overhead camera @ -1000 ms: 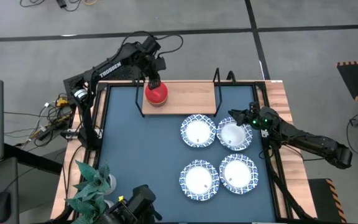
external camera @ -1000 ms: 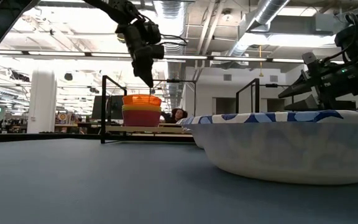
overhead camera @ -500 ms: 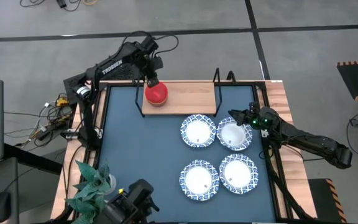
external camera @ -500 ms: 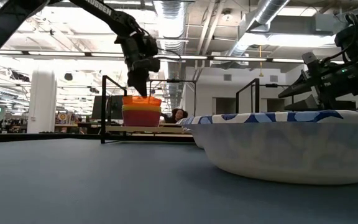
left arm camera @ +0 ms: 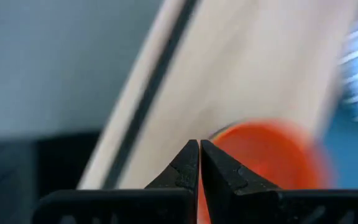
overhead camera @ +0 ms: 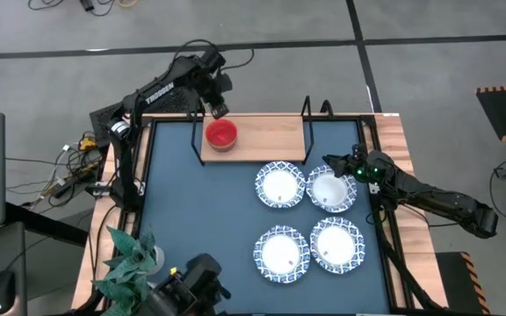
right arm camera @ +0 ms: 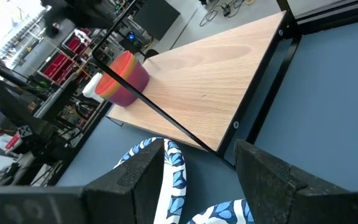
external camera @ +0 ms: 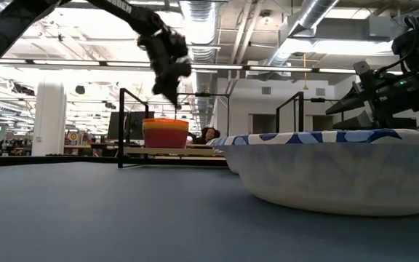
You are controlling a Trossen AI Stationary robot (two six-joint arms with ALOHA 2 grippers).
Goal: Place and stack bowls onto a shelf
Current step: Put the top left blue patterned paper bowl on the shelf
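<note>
A stack of small bowls (overhead camera: 221,134), red on top with yellow and purple below (right arm camera: 124,79), stands on the left end of the wooden shelf (overhead camera: 266,139). My left gripper (overhead camera: 217,109) hangs shut (left arm camera: 199,145) above the stack's far side (external camera: 174,99), touching nothing. Four white bowls with blue rims rest on the blue table: two by the shelf (overhead camera: 280,186) (overhead camera: 332,190) and two nearer (overhead camera: 281,252) (overhead camera: 336,245). My right gripper (overhead camera: 328,164) is open at the far rim of the right-hand white bowl (right arm camera: 170,163), which shows between its fingers; I cannot tell whether they touch it.
Black frame ends (overhead camera: 307,112) rise from the shelf's right side, and another stands at its left (external camera: 123,125). The shelf's middle and right parts are bare wood (right arm camera: 229,68). A potted plant (overhead camera: 130,256) stands at the table's near left corner. In the low view a white bowl (external camera: 326,171) fills the foreground.
My left gripper has shifted slightly toward the table's far edge. The red top bowl now sits lower in the stack than before.
</note>
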